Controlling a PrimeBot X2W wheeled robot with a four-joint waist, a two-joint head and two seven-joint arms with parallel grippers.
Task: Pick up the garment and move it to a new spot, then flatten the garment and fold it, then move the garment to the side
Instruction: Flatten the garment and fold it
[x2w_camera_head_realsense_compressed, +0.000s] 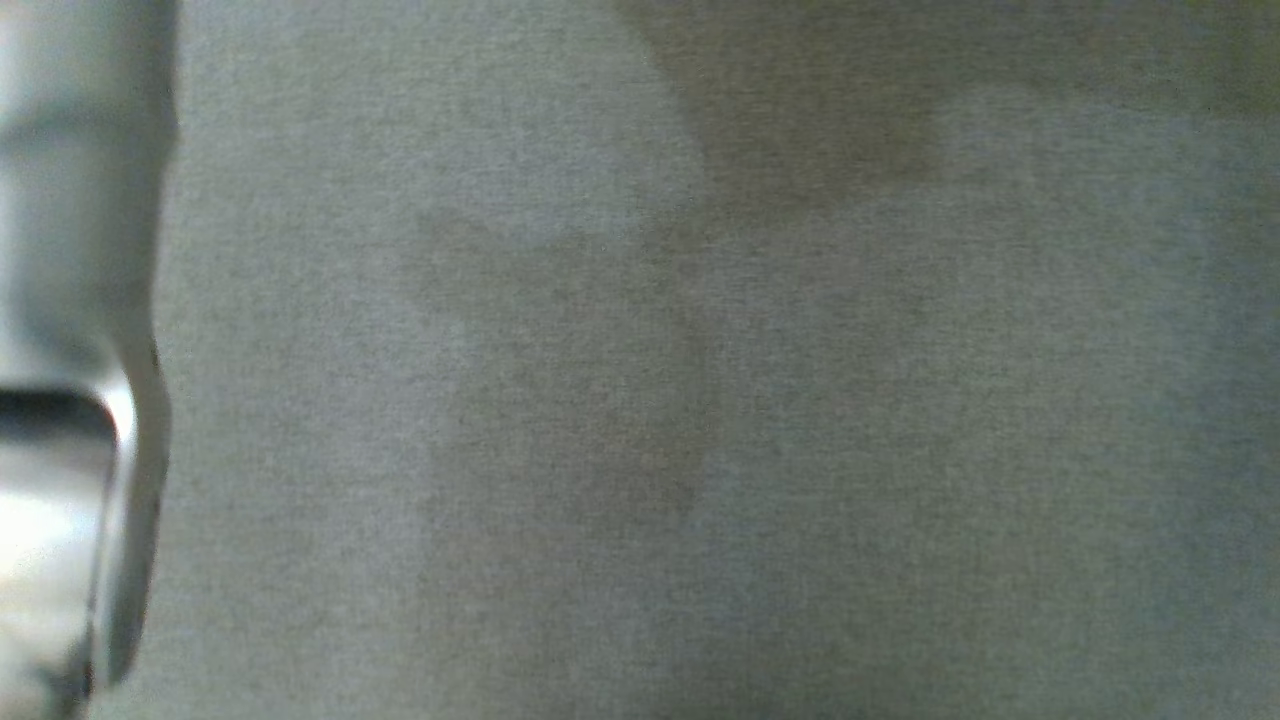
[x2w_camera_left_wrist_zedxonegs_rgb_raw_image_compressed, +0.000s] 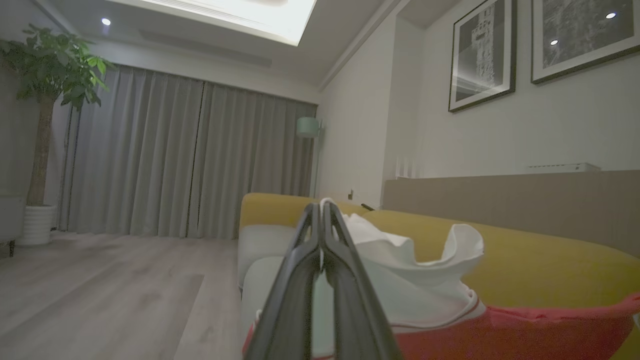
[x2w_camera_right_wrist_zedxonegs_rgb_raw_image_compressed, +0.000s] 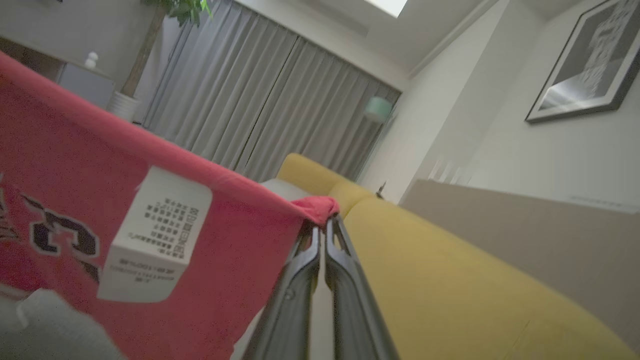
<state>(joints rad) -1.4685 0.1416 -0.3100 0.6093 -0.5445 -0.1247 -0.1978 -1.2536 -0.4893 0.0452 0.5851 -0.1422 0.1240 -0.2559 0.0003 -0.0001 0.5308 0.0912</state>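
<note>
Carrying step, I judge — left gripper (x2w_camera_left_wrist_zedxonegs_rgb_raw_image_compressed: 322, 206) pinched tight on the garment (x2w_camera_left_wrist_zedxonegs_rgb_raw_image_compressed: 500, 332) at its white edge, right gripper (x2w_camera_right_wrist_zedxonegs_rgb_raw_image_compressed: 322, 222) likewise on a red corner, cloth lifted before the sofa (x2w_camera_left_wrist_zedxonegs_rgb_raw_image_compressed: 525, 255) and its yellow back — next, lower it flat

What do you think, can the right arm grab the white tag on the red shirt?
Probably not now: the right gripper has its fingers shut on the red garment, and the tag hangs off to one side.

Yellow sofa (x2w_camera_left_wrist_zedxonegs_rgb_raw_image_compressed: 500, 250) just right of the left hand (x2w_camera_left_wrist_zedxonegs_rgb_raw_image_compressed: 321, 206), grey curtains (x2w_camera_left_wrist_zedxonegs_rgb_raw_image_compressed: 200, 160) far beyond it, potted plant (x2w_camera_left_wrist_zedxonegs_rgb_raw_image_compressed: 50, 75) off left, framed pictures (x2w_camera_left_wrist_zedxonegs_rgb_raw_image_compressed: 482, 55) up right.
</note>
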